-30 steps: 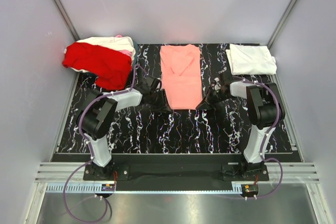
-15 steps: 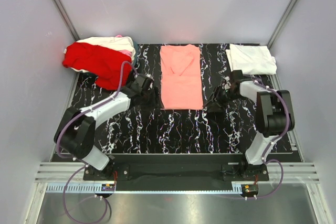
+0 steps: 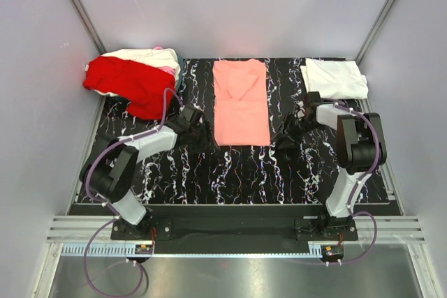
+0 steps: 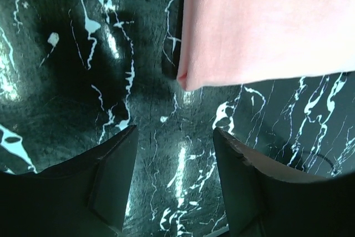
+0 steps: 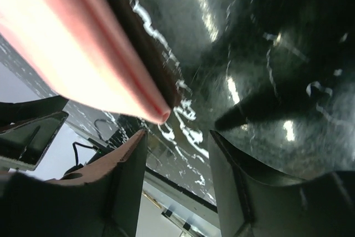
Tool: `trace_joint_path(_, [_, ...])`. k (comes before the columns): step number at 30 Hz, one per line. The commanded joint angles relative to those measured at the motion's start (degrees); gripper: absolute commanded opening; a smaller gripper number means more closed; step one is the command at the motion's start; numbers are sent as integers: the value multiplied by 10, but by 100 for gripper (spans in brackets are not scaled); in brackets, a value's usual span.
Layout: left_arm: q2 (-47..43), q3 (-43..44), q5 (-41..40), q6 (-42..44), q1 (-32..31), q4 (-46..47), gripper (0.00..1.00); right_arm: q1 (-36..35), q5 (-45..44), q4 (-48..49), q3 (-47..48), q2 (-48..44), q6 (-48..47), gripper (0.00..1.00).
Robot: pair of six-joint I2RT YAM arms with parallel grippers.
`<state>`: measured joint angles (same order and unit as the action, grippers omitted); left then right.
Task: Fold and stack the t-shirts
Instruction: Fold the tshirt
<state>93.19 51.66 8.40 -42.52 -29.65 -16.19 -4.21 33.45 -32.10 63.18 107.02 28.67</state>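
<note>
Seen from above, the salmon-pink t-shirt (image 3: 241, 101) lay as a long folded rectangle in the middle of the black marbled counter (image 3: 230, 172). It reached toward 12 o'clock and was smooth but for a diagonal crease in its far half. The left jaws sat just off its 7 o'clock corner and the right jaws just off its 5 o'clock corner, though that view could not tell how they stood. The wrist cameras settled it. The left jaws' dark fingers (image 4: 113, 184) stood well apart over bare counter with nothing between them, and the shirt's corner lay flat just beyond at 1 o'clock. The right jaws' fingers (image 5: 119, 192) were likewise parted and empty, with the shirt's doubled, rounded fold edge close ahead at 11 o'clock. Only the top view showed the rest. A bright red t-shirt (image 3: 133, 83) lay rumpled at 10 o'clock by the counter's corner, heaped on a cream t-shirt (image 3: 143, 55) with a pale pink t-shirt (image 3: 167, 69) peeping out. A white t-shirt (image 3: 335, 78) lay folded square at 2 o'clock. Bare counter stretched from the salmon shirt's near edge toward 6 o'clock, with open strips on either side of it. Grey walls (image 3: 42, 102) closed in at 9 and 3 o'clock.
</note>
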Motion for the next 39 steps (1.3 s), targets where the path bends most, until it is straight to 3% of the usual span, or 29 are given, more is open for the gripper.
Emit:
trace_joint_path(1, [8, 2, 9, -6, 6, 56, 61, -11, -13, 1, 36, 21, -12, 54])
trace_joint_path(21, [69, -8, 17, -10, 15, 111, 53, -60, -57, -15, 80, 67, -10, 43])
trace_joint_path(28, [91, -2, 22, -9, 16, 123, 36, -60, -59, -15, 81, 67, -8, 33])
trace_joint_path(32, [100, 6, 22, -7, 15, 121, 21, -59, -62, -12, 81, 67, -4, 19])
trace_joint_path(33, [101, 8, 23, -7, 16, 121, 12, -60, -63, -11, 82, 66, -2, 13])
trace_joint_path(35, [101, 12, 22, -7, 15, 121, 2, -60, -63, -9, 81, 67, -2, 6])
trace_joint_path(36, [101, 17, 22, -7, 15, 116, 0, -61, -62, -8, 80, 64, -3, 1])
trace_joint_path(39, [89, 20, 17, -8, 11, 100, 0, -61, -39, 7, 69, 54, 0, 0])
